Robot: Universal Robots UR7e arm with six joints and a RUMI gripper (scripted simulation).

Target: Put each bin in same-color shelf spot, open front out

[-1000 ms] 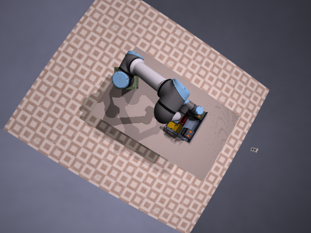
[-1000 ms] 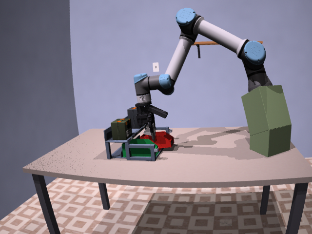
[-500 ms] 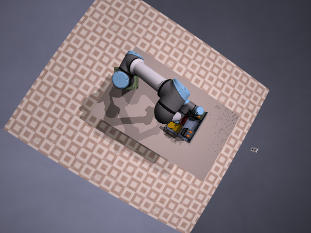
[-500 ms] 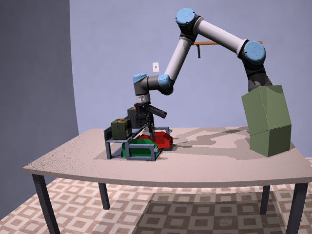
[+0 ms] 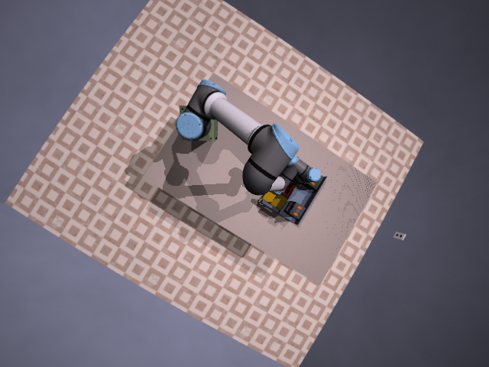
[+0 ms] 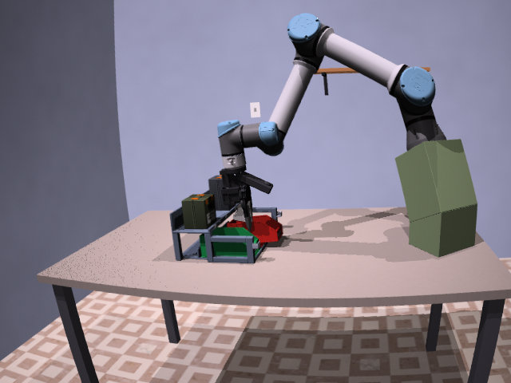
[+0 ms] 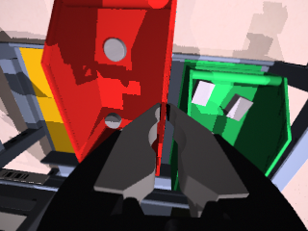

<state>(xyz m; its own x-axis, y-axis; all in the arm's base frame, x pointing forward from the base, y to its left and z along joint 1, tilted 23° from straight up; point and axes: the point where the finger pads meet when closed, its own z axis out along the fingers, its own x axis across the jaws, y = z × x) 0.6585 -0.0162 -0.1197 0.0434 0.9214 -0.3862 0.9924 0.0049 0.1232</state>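
Observation:
My gripper is shut on the thin side wall of the red bin. The red bin sits at the open front of the blue-grey shelf, partly outside it, with two grey round parts in it. The green bin sits inside the shelf's lower level beside it and holds two pale blocks. A yellow mark shows on the shelf floor on the red bin's other side. In the top view the arm hides the gripper.
Two dark boxes with orange dots stand on the shelf's upper board. The arm's green pedestal stands at the table's far end. The shelf's posts and low upper board lie close around the gripper.

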